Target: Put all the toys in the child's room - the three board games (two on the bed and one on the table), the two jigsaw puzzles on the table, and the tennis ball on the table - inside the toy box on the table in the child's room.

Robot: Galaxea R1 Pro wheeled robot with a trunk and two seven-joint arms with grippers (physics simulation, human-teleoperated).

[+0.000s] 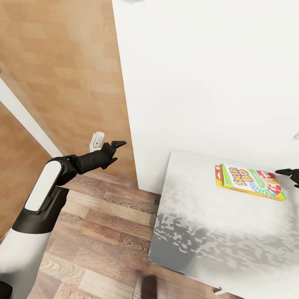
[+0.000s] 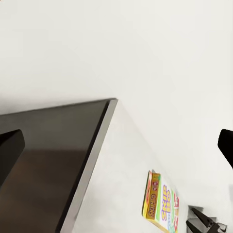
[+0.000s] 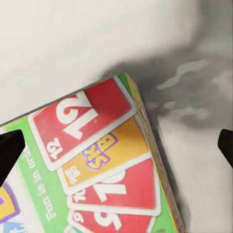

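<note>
Your right claw (image 1: 290, 173) hung spread and empty just off the SKIP-BO box's (image 1: 249, 182) end, left claw (image 1: 112, 150) parted over the floor. That flat, stiff, light-looking carton lay flush on the bench (image 1: 195, 232), so you probably needed its thin edges.

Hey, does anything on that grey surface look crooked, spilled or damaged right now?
Nothing looks damaged or spilled. The SKIP-BO box lies flat on the grey surface, turned a little askew to its edges. The surface's mottled grey blotches look like a render shading quirk, not a spill. The right claw hovers at the box's end.
</note>
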